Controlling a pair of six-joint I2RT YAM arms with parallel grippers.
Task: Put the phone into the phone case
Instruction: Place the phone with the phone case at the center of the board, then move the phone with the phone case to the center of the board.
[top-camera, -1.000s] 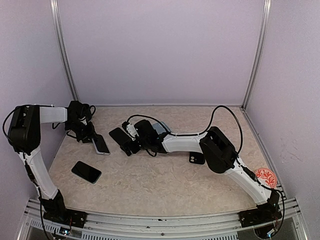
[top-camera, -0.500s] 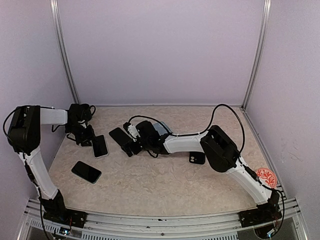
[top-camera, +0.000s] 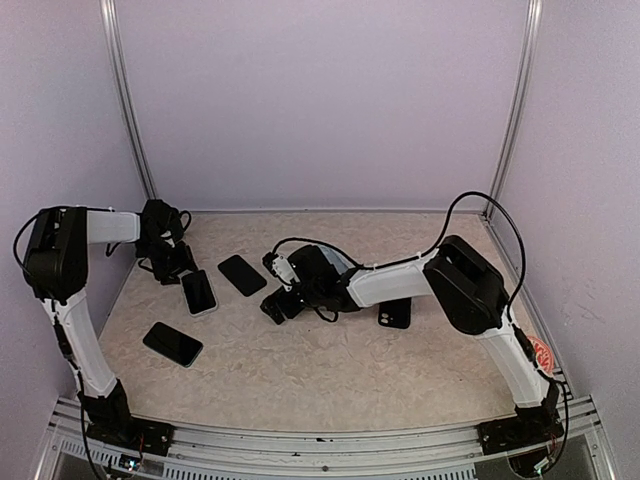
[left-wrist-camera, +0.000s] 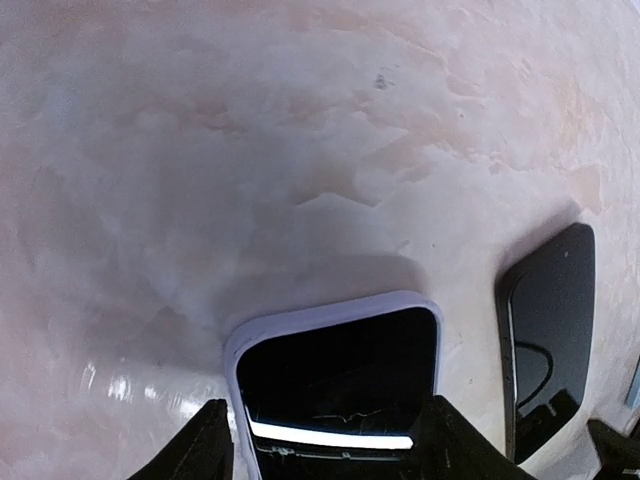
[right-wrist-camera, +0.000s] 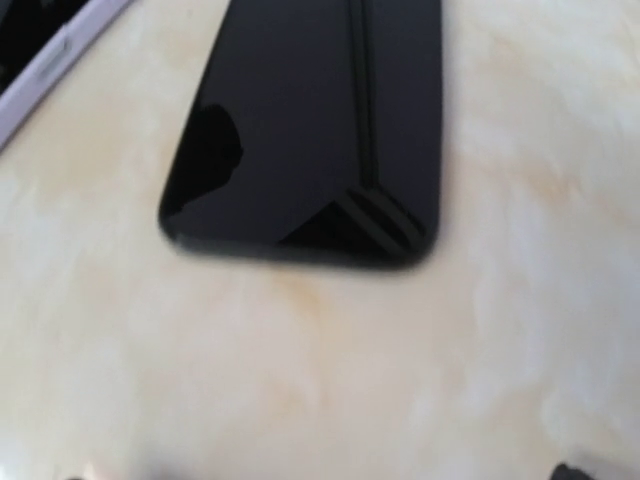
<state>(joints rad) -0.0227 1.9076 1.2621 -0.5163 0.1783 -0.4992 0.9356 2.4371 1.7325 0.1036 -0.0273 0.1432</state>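
A phone in a lilac case (top-camera: 198, 291) lies flat on the table at the left. In the left wrist view the cased phone (left-wrist-camera: 335, 385) lies just below my left gripper (left-wrist-camera: 330, 450), whose open fingers (left-wrist-camera: 200, 450) straddle its near end. A bare black phone (top-camera: 242, 274) lies to its right, also seen from the left wrist (left-wrist-camera: 550, 330) and the right wrist (right-wrist-camera: 310, 130). My right gripper (top-camera: 283, 300) hovers open with nothing in it, just short of that phone. An empty black phone case (top-camera: 393, 314) lies just in front of the right forearm.
Another dark phone (top-camera: 172, 343) lies nearer the front left. A red patterned disc (top-camera: 535, 352) sits by the right edge. The enclosure walls (top-camera: 320, 110) close off the back and sides. A corner of the lilac case (right-wrist-camera: 50, 60) shows in the right wrist view.
The left gripper laid the cased phone flat on the table and its jaws spread. The right gripper drew back from the black phone, toward the front right.
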